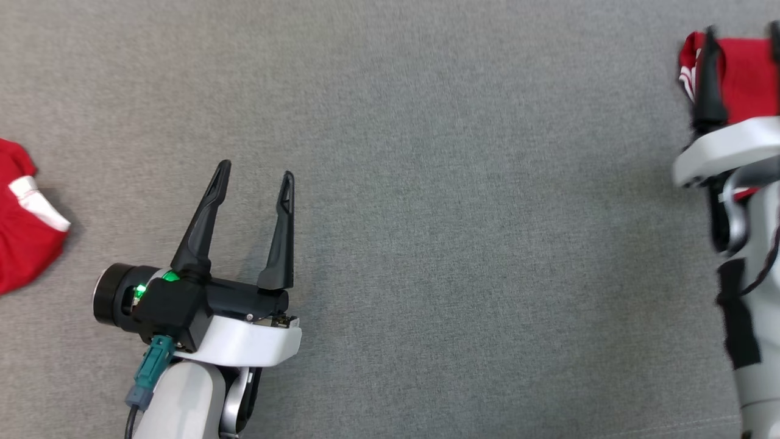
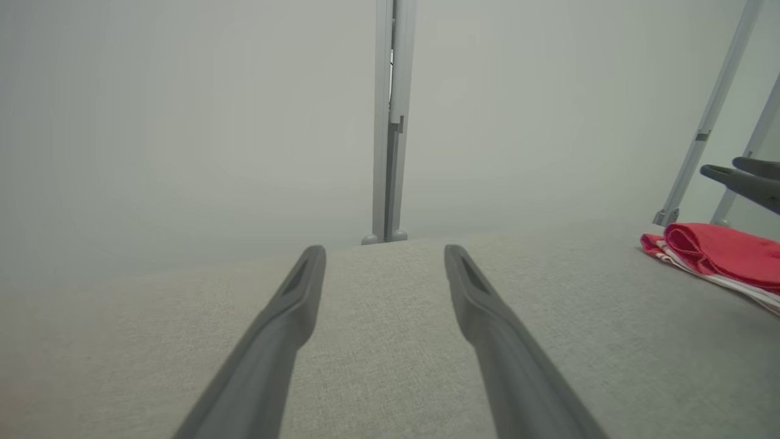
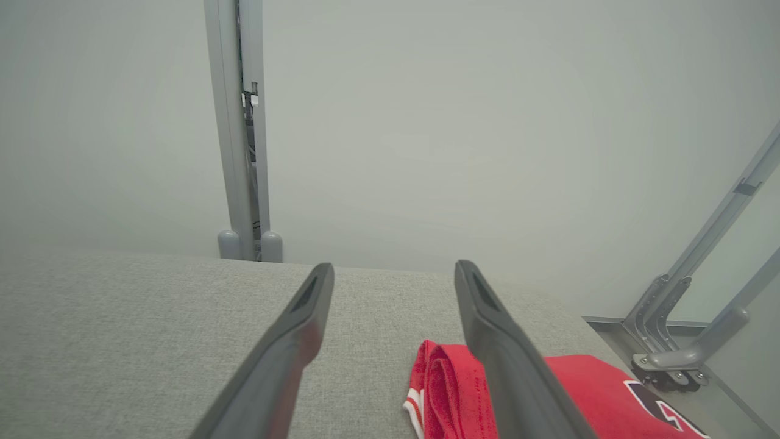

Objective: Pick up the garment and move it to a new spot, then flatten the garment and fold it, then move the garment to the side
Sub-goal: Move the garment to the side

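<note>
Right claw is wide open and holding nothing. It hangs over the far right side, and the left wrist view shows air between its fingers and the cloth. Left claw is open too, empty, parked over bare fabric at lower left. Going big to small: the grey cloth-covered worktop is mostly bare through the middle. Next is the garment, red, lying folded at the worktop's right side directly under that right claw, its rolled edge with white trim facing the middle. A second red piece sits at the far left edge, well apart, and I'd leave it alone. My read is that the move to the side looks basically done, so the job now is getting out cleanly. I'd keep the jaws spread and pull the right claw straight up before swinging it back, since a finger dragging sideways could catch that rolled edge and undo the fold. Also worth checking nothing hangs off the right edge by the metal frame; I can't tell from here.
</note>
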`<state>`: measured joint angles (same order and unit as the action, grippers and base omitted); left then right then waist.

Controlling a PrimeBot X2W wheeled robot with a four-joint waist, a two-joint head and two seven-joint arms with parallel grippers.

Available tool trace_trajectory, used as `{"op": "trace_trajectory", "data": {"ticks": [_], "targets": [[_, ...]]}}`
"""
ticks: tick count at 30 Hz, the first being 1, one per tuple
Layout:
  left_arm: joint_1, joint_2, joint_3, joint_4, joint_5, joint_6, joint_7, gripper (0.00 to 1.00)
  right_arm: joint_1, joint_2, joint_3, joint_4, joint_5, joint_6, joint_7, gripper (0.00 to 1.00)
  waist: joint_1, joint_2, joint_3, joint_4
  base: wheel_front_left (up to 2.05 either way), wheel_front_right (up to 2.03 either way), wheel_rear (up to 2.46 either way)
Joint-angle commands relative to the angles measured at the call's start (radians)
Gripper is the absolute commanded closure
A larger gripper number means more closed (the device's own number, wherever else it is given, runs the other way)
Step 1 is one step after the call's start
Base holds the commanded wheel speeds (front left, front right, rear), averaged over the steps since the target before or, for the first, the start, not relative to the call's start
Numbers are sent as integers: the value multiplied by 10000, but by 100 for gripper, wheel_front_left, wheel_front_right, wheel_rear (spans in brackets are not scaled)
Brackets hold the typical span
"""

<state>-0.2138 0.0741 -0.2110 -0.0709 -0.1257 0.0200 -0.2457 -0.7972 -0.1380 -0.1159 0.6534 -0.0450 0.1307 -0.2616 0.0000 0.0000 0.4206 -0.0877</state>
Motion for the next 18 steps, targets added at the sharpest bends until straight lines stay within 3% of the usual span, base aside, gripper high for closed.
{"op": "trace_trajectory", "data": {"ticks": [1, 11, 18], "targets": [[44, -18, 60, 56, -104, 105, 12, 0, 270, 70, 182, -135, 207, 2, -52, 0, 0, 0, -341, 131, 0, 0, 0], [525, -105, 374, 921, -690, 611, -125, 0, 1880, 425, 1783, -1551, 1428, 4, -50, 0, 0, 0, -1667, 495, 0, 0, 0], [907, -110, 608, 1166, -837, 157, -194, 0, 3323, 496, 2479, -2433, 1841, 4, -52, 0, 0, 0, -2480, 657, 0, 0, 0]]}}
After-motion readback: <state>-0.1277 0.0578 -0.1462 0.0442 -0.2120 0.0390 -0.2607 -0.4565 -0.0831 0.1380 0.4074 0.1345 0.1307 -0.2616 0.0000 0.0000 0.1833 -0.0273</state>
